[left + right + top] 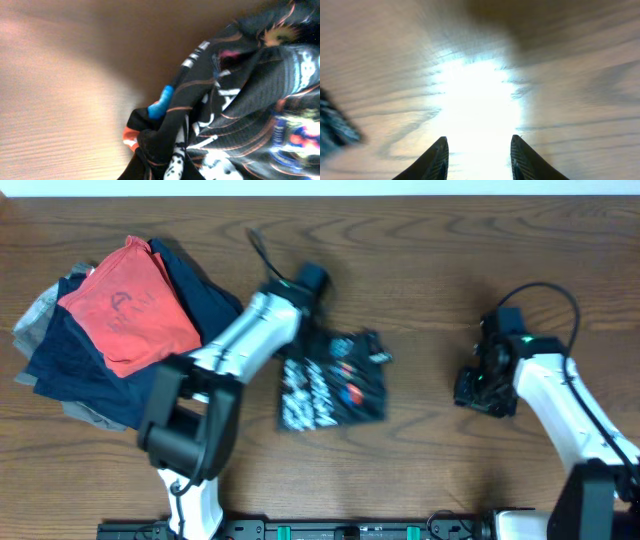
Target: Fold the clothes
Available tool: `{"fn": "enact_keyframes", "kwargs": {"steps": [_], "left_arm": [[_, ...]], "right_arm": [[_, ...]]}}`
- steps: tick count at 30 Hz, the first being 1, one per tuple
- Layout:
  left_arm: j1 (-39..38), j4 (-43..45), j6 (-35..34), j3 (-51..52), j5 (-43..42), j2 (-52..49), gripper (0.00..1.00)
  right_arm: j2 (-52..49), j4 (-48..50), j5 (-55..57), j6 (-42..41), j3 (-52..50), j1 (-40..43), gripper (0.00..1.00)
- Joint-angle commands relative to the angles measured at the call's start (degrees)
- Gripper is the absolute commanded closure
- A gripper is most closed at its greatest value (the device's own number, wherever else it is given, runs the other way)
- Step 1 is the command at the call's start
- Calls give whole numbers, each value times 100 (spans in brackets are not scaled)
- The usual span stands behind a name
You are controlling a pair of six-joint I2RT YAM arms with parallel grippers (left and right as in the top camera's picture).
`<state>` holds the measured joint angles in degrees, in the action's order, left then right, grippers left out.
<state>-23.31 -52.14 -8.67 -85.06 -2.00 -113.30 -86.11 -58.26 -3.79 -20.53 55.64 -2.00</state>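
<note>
The black jersey (335,380) with white lettering and coloured logos is being moved by my left gripper across the middle of the table. My left gripper (300,332) is at its upper left edge. In the left wrist view the jersey (240,100) fills the right side, and its cloth gathers into a tight bunch at the bottom centre where my fingers sit. The fingers themselves are hidden by the cloth. My right gripper (478,390) hovers to the right of the jersey, apart from it. Its fingers (480,152) are open and empty over bare wood.
A pile of other clothes lies at the far left: a red-orange shirt (130,305) on top of navy garments (80,375) and some grey cloth. A dark blurred patch (335,130) shows at the left edge of the right wrist view.
</note>
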Motion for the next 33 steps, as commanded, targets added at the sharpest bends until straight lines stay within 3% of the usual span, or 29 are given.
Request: {"fn": "enact_keyframes", "kwargs": {"steps": [1, 8, 12, 16, 18, 19, 22, 24, 30, 33], "left_arm": [[656, -201, 476, -708, 1384, 573, 94], [2277, 9, 911, -1290, 2579, 1001, 94], [3279, 348, 841, -1287, 2516, 994, 94], [4227, 503, 345, -1287, 2457, 994, 94], [4627, 514, 236, -1283, 1843, 994, 91], [4804, 511, 236, -1274, 1412, 992, 78], [5193, 485, 238, -1263, 398, 955, 21], [5335, 485, 236, -1257, 87, 951, 2], [5318, 426, 234, -1257, -168, 966, 2], [5086, 422, 240, -1257, -654, 966, 2]], "right_arm": [[319, -162, 55, 308, 382, 133, 59], [632, -330, 52, 391, 450, 166, 58], [632, -417, 55, 393, 450, 166, 58], [632, -435, 55, 452, 450, 166, 58], [632, -435, 55, 452, 450, 166, 58], [632, -435, 55, 452, 450, 166, 58], [632, -433, 55, 452, 450, 166, 57], [632, -435, 55, 452, 450, 166, 57], [629, -407, 55, 452, 450, 166, 50], [629, -160, 55, 455, 448, 166, 36]]}}
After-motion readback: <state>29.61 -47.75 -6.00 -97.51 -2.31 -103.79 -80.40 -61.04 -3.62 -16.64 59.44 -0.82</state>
